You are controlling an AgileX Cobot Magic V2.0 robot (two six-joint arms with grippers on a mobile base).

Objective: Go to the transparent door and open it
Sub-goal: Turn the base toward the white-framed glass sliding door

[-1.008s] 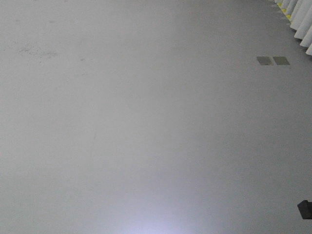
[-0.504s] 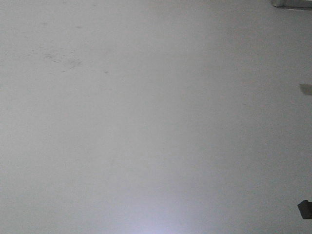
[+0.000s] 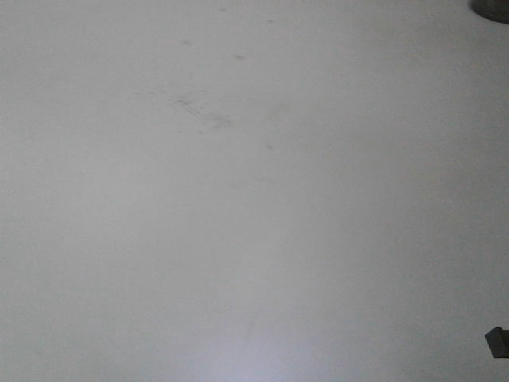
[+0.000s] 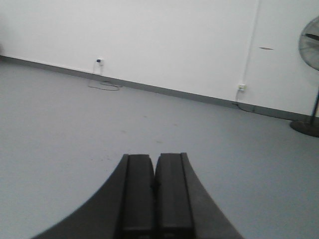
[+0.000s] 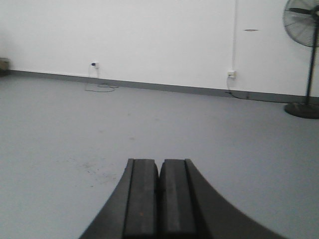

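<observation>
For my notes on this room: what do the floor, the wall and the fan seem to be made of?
Floor: probably coated or painted concrete; smooth, seamless grey with a dull sheen and small scuff marks. Wall: likely painted plaster; flat matte white surface. Fan: apparently metal; dark thin wire guard, slim pole and round base, though plastic parts cannot be excluded.
</observation>
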